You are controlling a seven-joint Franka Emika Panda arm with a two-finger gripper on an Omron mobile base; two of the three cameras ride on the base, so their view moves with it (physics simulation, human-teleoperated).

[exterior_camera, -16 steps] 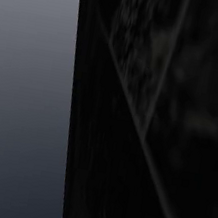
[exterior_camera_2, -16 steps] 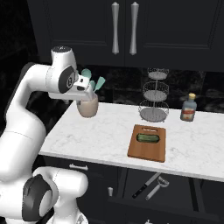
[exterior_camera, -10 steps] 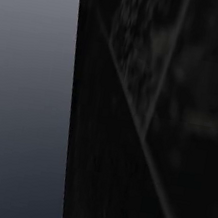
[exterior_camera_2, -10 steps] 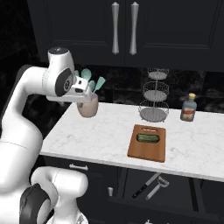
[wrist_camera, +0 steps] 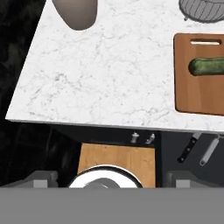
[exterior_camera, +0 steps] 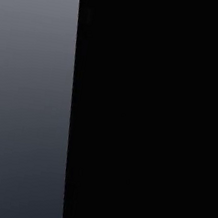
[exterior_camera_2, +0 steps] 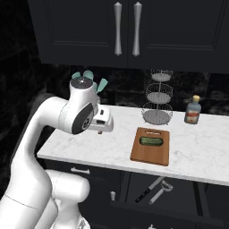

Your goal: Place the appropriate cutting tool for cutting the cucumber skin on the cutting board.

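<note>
Two tools [exterior_camera_2: 156, 190] are seen below the desk [exterior_camera_2: 201, 152], the fingers' spread being wide.

white marble counter [exterior_camera_2: 201, 156] over dark lower cabinets. black upper cabinets [exterior_camera_2: 179, 31] with two long silver handles [exterior_camera_2: 117, 28]. dark marbled backsplash [exterior_camera_2: 125, 87]. three-tier wire rack [exterior_camera_2: 157, 98] and a bottle [exterior_camera_2: 193, 110] at the counter's rear. open drawer with dark floor [wrist_camera: 116, 159] below the counter edge.
</note>
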